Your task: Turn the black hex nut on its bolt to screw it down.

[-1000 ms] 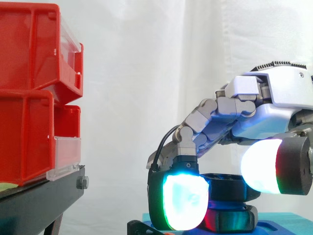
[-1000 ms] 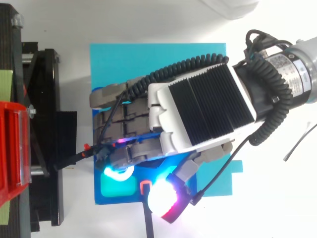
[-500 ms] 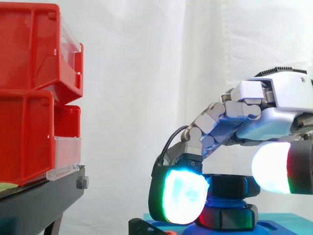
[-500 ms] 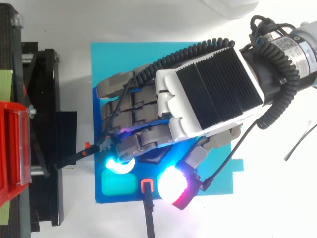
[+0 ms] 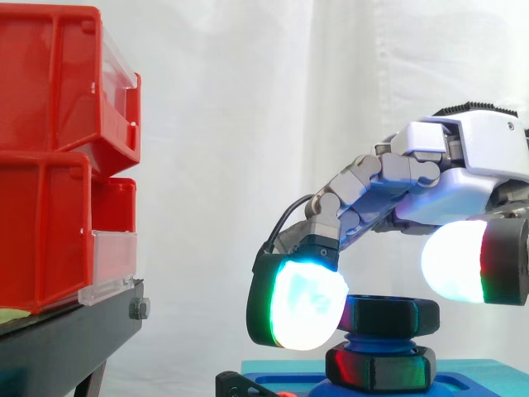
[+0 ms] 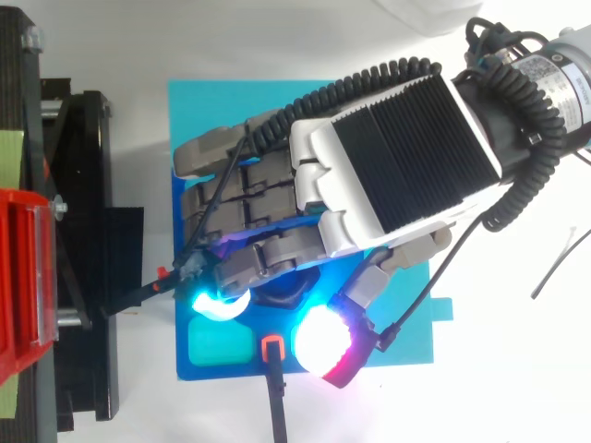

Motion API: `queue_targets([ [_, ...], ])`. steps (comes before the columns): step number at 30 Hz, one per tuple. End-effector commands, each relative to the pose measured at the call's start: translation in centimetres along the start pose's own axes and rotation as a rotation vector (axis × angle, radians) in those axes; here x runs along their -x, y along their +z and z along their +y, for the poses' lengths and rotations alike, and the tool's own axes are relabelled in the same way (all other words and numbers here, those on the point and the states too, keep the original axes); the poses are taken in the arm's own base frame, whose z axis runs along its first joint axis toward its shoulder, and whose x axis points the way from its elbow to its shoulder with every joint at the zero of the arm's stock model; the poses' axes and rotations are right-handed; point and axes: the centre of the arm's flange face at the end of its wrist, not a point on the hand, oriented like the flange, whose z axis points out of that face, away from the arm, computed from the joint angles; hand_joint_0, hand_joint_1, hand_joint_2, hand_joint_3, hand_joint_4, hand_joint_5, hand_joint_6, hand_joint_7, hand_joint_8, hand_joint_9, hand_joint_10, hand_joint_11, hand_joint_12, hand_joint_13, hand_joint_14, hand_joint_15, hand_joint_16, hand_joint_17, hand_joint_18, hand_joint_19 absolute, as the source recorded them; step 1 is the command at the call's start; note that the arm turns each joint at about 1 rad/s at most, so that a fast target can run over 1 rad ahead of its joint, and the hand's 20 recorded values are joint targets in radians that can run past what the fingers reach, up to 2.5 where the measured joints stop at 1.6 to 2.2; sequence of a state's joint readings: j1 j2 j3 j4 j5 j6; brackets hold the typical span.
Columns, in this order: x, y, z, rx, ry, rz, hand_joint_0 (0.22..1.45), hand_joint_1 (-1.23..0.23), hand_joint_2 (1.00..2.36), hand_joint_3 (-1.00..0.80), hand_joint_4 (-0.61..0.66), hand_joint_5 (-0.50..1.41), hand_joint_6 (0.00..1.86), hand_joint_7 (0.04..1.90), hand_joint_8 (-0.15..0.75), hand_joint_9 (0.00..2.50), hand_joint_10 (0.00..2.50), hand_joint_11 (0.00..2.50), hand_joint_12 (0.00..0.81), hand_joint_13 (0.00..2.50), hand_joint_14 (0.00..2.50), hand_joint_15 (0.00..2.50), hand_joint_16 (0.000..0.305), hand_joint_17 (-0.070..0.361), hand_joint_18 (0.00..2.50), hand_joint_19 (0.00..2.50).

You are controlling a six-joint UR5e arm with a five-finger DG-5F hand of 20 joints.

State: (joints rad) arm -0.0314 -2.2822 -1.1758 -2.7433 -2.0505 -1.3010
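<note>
At the lower right of the side view, the black hex nut (image 5: 388, 313) sits on its blue bolt (image 5: 382, 341). It is threaded part-way down, with a band of blue thread showing between it and a second black hex piece (image 5: 380, 368) at the bolt's foot. The hand (image 5: 463, 165) arches over the nut from the right with its fingers curled like a claw, but it has no hold. The cyan-green finger pad (image 5: 302, 302) hangs just beside the nut's left face, and the white thumb pad (image 5: 455, 260) stands higher, up and to the right of the nut's top edge. This pose looks like the gap between two turns: the pads bracket the nut so they can close on opposite faces, which suggests a fresh grip is the step in hand. The exposed thread suggests the nut has some way yet to travel.

The side view gives the heights: the thumb above the nut, the nut above the lower piece, and the red bins (image 5: 50, 157) on their black stand (image 5: 66, 339) well apart to the left. The top view adds the layout. The nut (image 6: 282, 293) shows as a dark patch under the knuckles, between the cyan pad and the thumb pad. The bolt's fixture rests on a cyan sheet (image 6: 277, 111) laid on the white table (image 6: 277, 37).
</note>
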Motion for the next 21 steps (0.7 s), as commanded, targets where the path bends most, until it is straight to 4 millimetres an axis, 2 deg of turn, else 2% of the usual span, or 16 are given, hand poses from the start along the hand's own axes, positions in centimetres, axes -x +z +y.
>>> queue_targets([
  [1, 0.2, 0.0, -0.1, 0.008, -0.005, -0.007, 0.51, -0.4, 1.0, -0.5, 0.24, -0.2, 0.85, 0.64, 0.281, 0.54, 0.01, 0.39, 0.307, 0.53, 0.01, 0.19, 0.049, 0.11, 0.43, 0.27],
  [10, 0.7, -0.1, -0.6, 0.012, -0.01, -0.021, 0.51, -0.41, 1.0, -0.5, 0.24, -0.2, 0.85, 0.65, 0.279, 0.54, 0.01, 0.39, 0.305, 0.51, 0.01, 0.19, 0.049, 0.11, 0.43, 0.26],
  [21, 1.5, -2.4, -3.1, 0.014, -0.02, -0.023, 0.51, -0.41, 1.0, -0.5, 0.23, -0.2, 0.85, 0.66, 0.28, 0.54, 0.01, 0.39, 0.303, 0.51, 0.01, 0.18, 0.049, 0.11, 0.43, 0.26],
])
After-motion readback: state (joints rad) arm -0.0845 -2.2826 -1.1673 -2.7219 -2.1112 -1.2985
